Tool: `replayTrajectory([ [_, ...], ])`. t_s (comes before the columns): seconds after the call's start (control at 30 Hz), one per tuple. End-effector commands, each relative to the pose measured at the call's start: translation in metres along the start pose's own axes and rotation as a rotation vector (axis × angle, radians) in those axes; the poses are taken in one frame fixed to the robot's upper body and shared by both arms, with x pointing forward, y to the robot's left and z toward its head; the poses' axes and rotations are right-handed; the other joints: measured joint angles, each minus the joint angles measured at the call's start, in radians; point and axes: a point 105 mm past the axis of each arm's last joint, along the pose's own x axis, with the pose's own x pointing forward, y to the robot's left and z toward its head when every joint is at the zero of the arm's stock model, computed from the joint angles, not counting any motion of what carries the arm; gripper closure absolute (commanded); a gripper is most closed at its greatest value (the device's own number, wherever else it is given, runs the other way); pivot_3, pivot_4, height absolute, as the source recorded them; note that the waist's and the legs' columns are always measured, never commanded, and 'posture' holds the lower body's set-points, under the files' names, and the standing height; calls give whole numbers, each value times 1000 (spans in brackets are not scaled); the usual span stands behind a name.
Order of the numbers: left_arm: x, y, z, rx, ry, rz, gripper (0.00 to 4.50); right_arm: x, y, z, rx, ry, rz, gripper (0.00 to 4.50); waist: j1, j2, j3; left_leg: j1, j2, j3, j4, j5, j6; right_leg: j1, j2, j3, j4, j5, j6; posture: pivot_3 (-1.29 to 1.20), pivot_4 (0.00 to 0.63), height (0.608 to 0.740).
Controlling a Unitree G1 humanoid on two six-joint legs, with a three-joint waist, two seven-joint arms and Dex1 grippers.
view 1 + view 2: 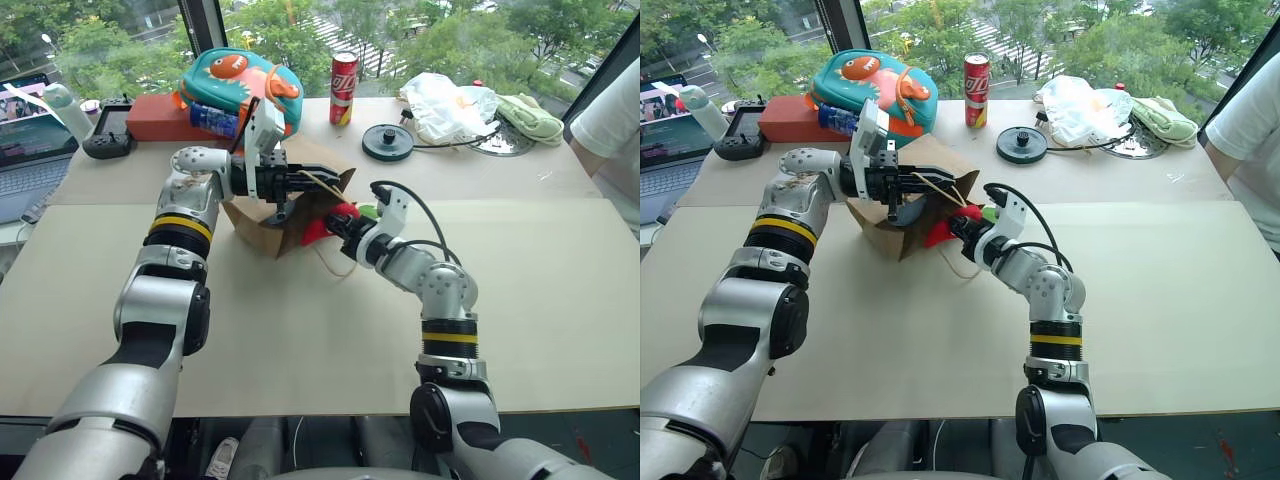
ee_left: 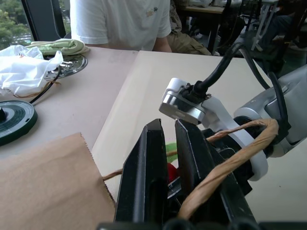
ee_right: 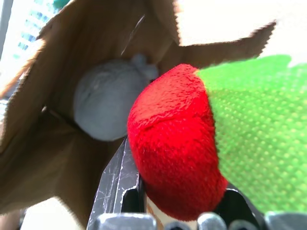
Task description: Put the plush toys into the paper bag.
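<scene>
Right now right gripper (image 1: 338, 222) pinched red chili toy (image 3: 177, 143) at paper bag (image 1: 262, 220) mouth on table (image 1: 300, 320); left gripper (image 1: 320, 184) clamped on bag handle (image 2: 230, 163); grey ball toy (image 3: 103, 105) sat inside.

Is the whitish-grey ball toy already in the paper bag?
Yes. The whitish-grey ball toy sits deep inside the paper bag, brown walls around it.

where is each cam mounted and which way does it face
Left and right eye views: on the head, looking forward and down over both arms at the paper bag on the table.
Left wrist view: along the left gripper, shut on the bag's cord handle, toward the right gripper.
Right wrist view: into the bag's mouth, past the red chili toy it grips; whitish ball toy inside.
Shared: bag and chili.
</scene>
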Motion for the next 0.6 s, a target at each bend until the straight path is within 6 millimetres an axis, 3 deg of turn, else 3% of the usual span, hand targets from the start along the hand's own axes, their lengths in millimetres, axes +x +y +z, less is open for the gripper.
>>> replayTrajectory([
  [0.03,-2,2,15,53,-13,-1,3994,9,86,-3,59,-4,292,3059,0,0,0,0,0,0,0,0,0,0,0,0,0,0,0,0,150,740],
  [0.33,-2,1,14,51,-14,-3,3994,-2,97,3,50,5,359,3059,1,0,0,0,0,0,0,0,0,0,0,0,0,0,0,0,150,740],
  [0.6,1,-1,14,48,-17,-16,3994,44,93,-4,48,-31,211,3059,-1,0,0,1,0,0,0,0,0,0,0,0,0,0,0,0,150,740],
])
